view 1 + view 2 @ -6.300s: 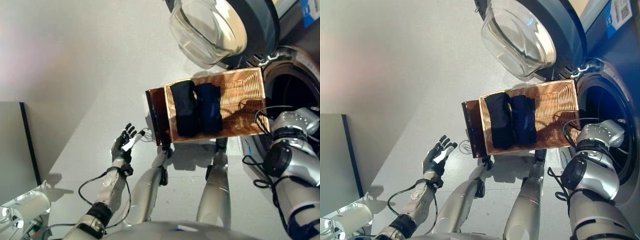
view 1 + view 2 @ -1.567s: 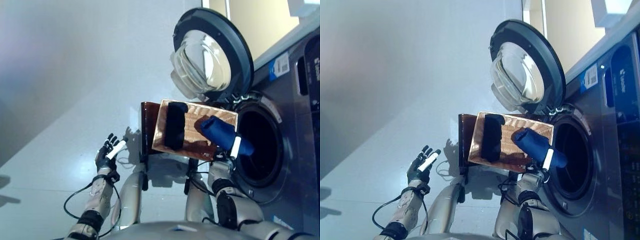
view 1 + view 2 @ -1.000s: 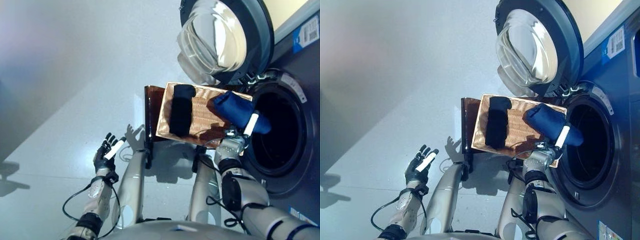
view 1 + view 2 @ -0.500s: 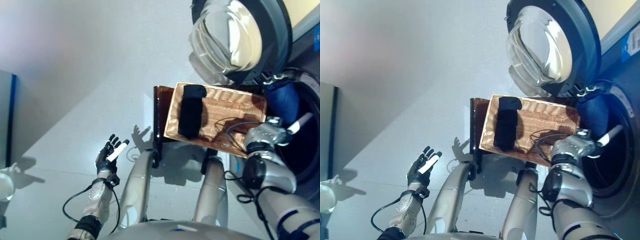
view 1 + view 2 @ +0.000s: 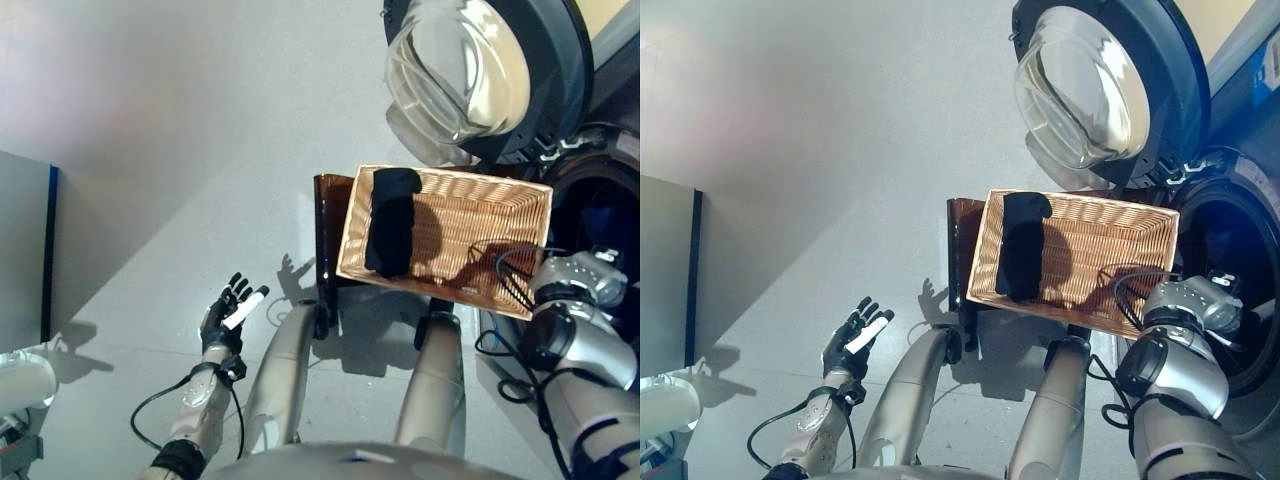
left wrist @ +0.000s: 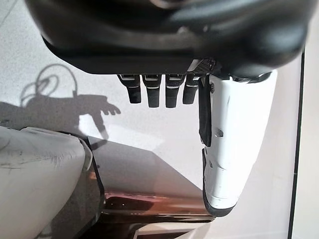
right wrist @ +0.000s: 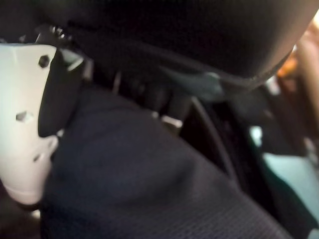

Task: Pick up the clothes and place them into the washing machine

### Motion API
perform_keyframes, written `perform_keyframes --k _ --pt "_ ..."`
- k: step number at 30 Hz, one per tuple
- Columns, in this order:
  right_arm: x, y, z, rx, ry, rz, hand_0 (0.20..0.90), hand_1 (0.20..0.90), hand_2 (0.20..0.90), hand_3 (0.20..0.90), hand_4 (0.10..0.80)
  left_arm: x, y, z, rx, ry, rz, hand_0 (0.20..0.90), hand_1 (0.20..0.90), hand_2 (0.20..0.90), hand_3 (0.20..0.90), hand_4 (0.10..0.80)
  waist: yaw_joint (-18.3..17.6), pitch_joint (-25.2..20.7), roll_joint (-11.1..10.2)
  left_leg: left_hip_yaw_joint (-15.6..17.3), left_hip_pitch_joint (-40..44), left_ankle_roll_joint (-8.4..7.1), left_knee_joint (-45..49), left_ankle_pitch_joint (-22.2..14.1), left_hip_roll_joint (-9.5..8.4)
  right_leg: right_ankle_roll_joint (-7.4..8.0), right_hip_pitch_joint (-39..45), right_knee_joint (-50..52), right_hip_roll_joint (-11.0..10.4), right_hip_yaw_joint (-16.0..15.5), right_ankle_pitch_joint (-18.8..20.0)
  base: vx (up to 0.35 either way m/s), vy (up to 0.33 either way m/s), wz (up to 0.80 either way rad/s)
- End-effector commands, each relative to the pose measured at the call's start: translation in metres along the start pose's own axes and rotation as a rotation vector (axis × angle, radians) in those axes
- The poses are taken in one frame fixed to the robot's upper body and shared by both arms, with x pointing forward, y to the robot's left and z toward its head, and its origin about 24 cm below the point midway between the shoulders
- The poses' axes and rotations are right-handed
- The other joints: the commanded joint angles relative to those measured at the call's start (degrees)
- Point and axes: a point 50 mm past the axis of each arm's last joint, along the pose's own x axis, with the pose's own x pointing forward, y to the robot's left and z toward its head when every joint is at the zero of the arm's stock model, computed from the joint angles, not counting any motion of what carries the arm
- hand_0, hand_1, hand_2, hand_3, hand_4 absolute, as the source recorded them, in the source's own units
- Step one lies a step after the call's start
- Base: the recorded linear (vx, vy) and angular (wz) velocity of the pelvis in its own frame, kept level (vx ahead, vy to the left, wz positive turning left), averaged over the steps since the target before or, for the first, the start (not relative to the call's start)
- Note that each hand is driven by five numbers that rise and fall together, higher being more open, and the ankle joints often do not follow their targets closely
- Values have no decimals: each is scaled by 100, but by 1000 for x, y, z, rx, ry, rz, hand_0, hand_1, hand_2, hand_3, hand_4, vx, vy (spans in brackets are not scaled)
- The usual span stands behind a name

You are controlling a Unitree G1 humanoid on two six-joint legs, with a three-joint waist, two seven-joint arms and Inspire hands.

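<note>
Gone from above the wicker basket (image 5: 500, 255), the navy garment (image 7: 149, 189) is now at the opening of the washing machine drum (image 5: 1245, 290), pinched by the right hand (image 7: 30, 124), while the left hand (image 5: 228, 312) is hovering spread and empty; releasing near the drum's rim is risking the garment spilling out, with the black garment (image 5: 392, 220) waiting.

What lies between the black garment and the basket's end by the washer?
Only bare wicker of the basket, crossed by shadow; the black garment lies alone, seen in both eye views.
</note>
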Motion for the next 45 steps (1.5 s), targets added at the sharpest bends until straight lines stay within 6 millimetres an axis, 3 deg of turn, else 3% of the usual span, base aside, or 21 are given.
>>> perform_keyframes --k 1,6,11,12,13,14,20,26,28,30,35,40,45 --pt "7 52 63 70 -247 181 200 200 200 200 300 -5 23 20 25 -104 62 900 900 900 900 800 -46 -412 86 -147 57 -437 111 -222 79 -361 -83 167 190 -172 227 -13 30 -7" --pt "3 67 72 90 -279 216 200 200 200 200 300 -7 28 18 31 -97 71 900 900 900 900 800 -47 -430 126 -89 21 -427 139 -221 93 -364 -121 147 200 -117 248 -15 17 -9" --pt "-3 70 62 93 -251 246 200 200 200 200 300 -6 23 19 17 -99 52 900 900 900 900 800 -48 -448 138 -56 24 -412 116 -220 97 -369 -138 135 215 -106 259 0 0 0" --pt "-5 69 58 85 -242 254 332 332 332 332 394 -5 22 19 15 -101 49 900 900 900 900 800 -45 -449 137 -47 23 -408 108 -215 99 -370 -138 132 217 -105 262 0 0 0" --pt "-6 68 54 75 -231 261 543 543 543 543 545 -5 21 19 12 -104 46 900 900 900 900 800 -45 -448 134 -41 28 -406 105 -212 99 -371 -141 133 223 -104 266 0 0 0" --pt "-7 67 52 73 -226 260 900 900 900 900 800 -5 21 20 8 -106 47 900 900 900 900 800 -53 -444 131 -36 33 -406 107 -212 101 -375 -138 133 229 -101 266 0 0 0" --pt "-6 56 39 32 -188 254 900 900 900 900 800 -4 22 22 1 -111 52 900 900 900 900 800 -63 -435 54 -26 35 -402 121 -212 106 -396 -107 139 242 -133 262 0 0 0" --pt "4 39 24 -122 -81 302 900 900 900 900 800 -3 25 27 -23 -125 50 900 900 900 900 800 -72 -375 -67 -19 33 -403 141 -193 113 -421 -92 118 239 -150 311 0 0 0" --pt "11 32 25 -235 -74 293 900 900 900 900 800 -4 28 26 -20 -119 51 900 900 900 900 800 -57 -361 -108 -28 66 -404 131 -175 115 -422 -41 96 223 -170 331 0 0 0" --pt "29 8 27 -667 -60 287 900 900 900 900 800 -3 32 30 8 -123 45 900 900 900 900 800 -1 -359 -186 -19 141 -418 36 -113 131 -422 63 -23 200 -210 414 -9 -14 4" --pt "38 -18 26 -1016 -25 287 900 900 900 900 800 -7 41 35 21 -125 32 900 900 900 900 800 92 -348 -326 -50 517 -466 -575 157 97 -377 538 -726 190 -372 687 1 -45 1" --pt "37 -25 22 -1005 -13 323 900 900 900 900 800 -6 45 41 35 -149 38 900 900 900 900 800 90 -355 -507 -147 975 -501 -1170 410 16 -326 1105 -1389 195 -502 926 40 -55 1" --pt "39 -33 20 -1199 -14 377 900 900 900 900 800 -7 48 44 49 -162 44 900 900 900 900 800 119 -401 -665 -230 1372 -528 -1680 621 -10 -270 1560 -1936 176 -626 1131 37 -41 12"
